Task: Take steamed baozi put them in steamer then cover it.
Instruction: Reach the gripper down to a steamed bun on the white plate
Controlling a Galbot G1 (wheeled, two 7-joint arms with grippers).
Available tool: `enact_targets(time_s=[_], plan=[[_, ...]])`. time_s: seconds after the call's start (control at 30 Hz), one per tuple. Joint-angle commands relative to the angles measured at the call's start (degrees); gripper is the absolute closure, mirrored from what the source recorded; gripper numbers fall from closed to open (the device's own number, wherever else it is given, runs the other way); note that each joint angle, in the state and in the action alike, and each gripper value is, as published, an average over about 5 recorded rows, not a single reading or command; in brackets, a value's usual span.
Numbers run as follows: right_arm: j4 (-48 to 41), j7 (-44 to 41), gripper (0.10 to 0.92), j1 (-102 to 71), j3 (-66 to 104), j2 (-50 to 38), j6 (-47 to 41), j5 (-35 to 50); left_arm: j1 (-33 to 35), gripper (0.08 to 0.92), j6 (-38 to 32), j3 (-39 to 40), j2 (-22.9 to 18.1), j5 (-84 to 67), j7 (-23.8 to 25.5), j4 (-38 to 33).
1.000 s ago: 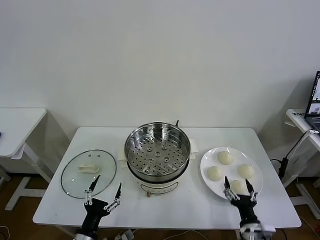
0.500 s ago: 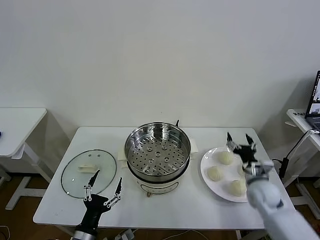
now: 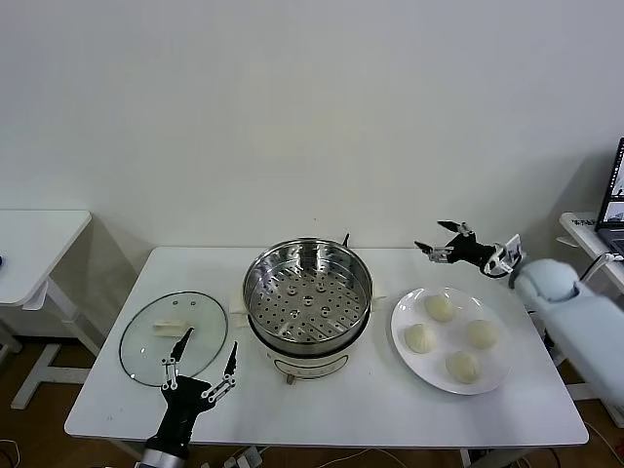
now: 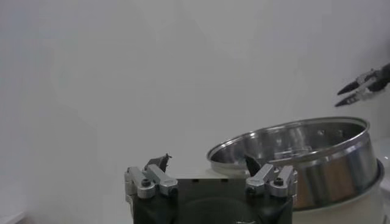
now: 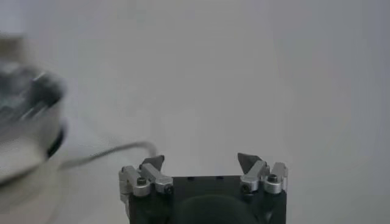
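Four off-white baozi lie on a white plate (image 3: pixel 413 314) at the table's right: one at the back (image 3: pixel 439 307), one at the left (image 3: pixel 419 338), one at the right (image 3: pixel 480 333), one at the front (image 3: pixel 462 366). The steel steamer (image 3: pixel 307 292) with its perforated tray stands mid-table on a cream base; it also shows in the left wrist view (image 4: pixel 304 152). The glass cover (image 3: pixel 173 336) with a cream handle lies flat at the left. My right gripper (image 3: pixel 438 239) is open and empty, raised beyond the plate's far edge. My left gripper (image 3: pixel 202 362) is open and empty, near the table's front edge beside the cover.
A black cable (image 5: pixel 103 153) trails from the steamer's rear. Another white table (image 3: pixel 34 244) stands to the left. A side table with a laptop (image 3: pixel 609 210) is at the far right. A white wall lies behind the table.
My right gripper has swung from over the plate's front edge up and back to beyond the plate's far side, turning sideways. My left gripper has barely moved.
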Motion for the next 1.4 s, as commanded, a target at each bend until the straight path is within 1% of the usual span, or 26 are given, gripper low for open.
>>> enact_targets(time_s=[0.03,0.13,0.23,0.53,0.93,1.4], plan=[[-14.6,-40.7,0.203,21.4,-17.1,0.3,2.0,-25.7,0.5,0.177,0.3,-0.1,-0.2,-0.1,-0.3,-1.0],[-14.7,-42.8,0.203,22.5,-18.5,2.4,3.1,-32.1,0.6,0.177,0.4,-0.2,-0.3,-0.1,-0.5,-1.1],[-14.9,-42.4,0.203,22.7,-19.9,4.5,4.1,-37.2,0.8,0.177,0.3,-0.4,-0.4,-0.2,-0.7,-1.2],[-19.3,-37.1,0.203,21.2,-20.3,10.3,6.7,-45.6,1.1,0.177,0.2,-0.5,-0.8,-0.3,-1.1,-1.0],[-25.3,-30.9,0.203,19.0,-19.1,16.1,8.0,-48.4,1.4,0.177,-0.1,-0.7,-1.1,-0.4,-1.6,-0.4],[-28.0,-28.0,0.203,17.6,-18.9,18.9,8.4,-49.6,1.5,0.177,-0.3,-0.8,-1.2,-0.8,-2.2,-0.4]])
